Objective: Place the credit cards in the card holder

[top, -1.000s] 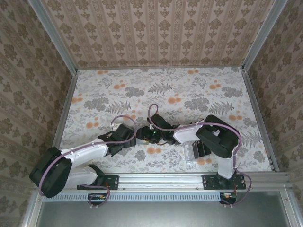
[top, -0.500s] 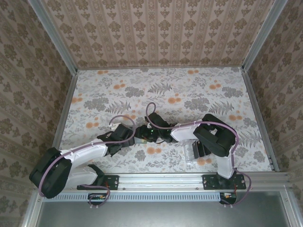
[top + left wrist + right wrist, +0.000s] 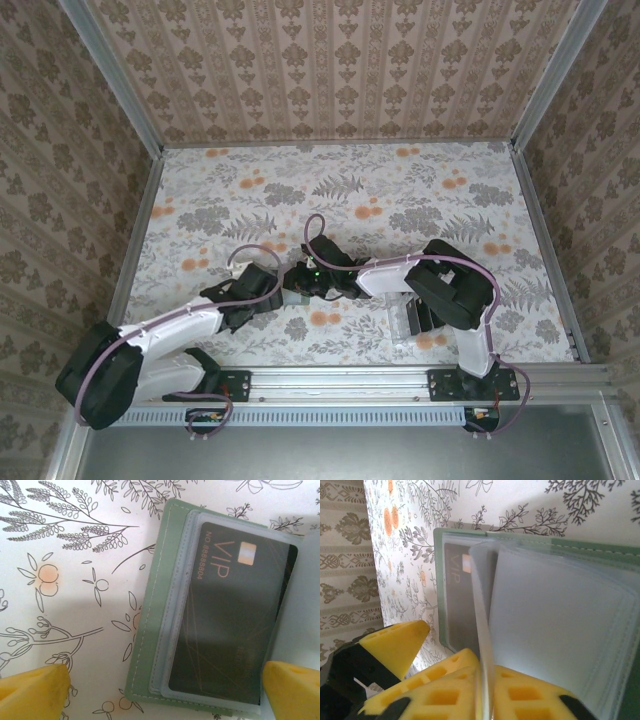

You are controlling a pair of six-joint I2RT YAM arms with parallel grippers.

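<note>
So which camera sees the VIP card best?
The left wrist view: the black card lies face up in the card holder, lettering readable. The right wrist view catches a slanted strip; from the top, arms cover it.

Floral-patterned table (image 3: 400,190) carries the open card holder (image 3: 148,630) and a clear rack (image 3: 403,322).

White arm links (image 3: 180,325), black joints (image 3: 455,290), looping purple cables (image 3: 318,228), right claw (image 3: 484,664) with yellow grid-moulded fingers (image 3: 445,697)

Soft, even brightness; faint shadows; close yellow fingers (image 3: 32,692) out of focus.
</note>
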